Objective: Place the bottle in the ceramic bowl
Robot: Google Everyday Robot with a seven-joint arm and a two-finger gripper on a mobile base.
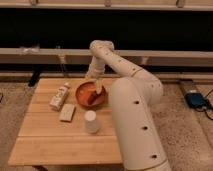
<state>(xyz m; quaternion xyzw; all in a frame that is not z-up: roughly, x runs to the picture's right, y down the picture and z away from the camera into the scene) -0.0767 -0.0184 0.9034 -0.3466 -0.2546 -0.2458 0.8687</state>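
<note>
The small white bottle lies on the wooden table, just left of the orange-brown ceramic bowl. My gripper hangs at the end of the white arm, directly over the right half of the bowl and held open above it. It is a bowl's width away from the bottle. The arm is just right of the bowl's right rim. A darker reddish patch shows inside the bowl under the gripper.
A flat beige block lies in front of the bottle. A plain white cup stands in front of the bowl. My white arm covers the table's right side. A blue object lies on the floor at the right.
</note>
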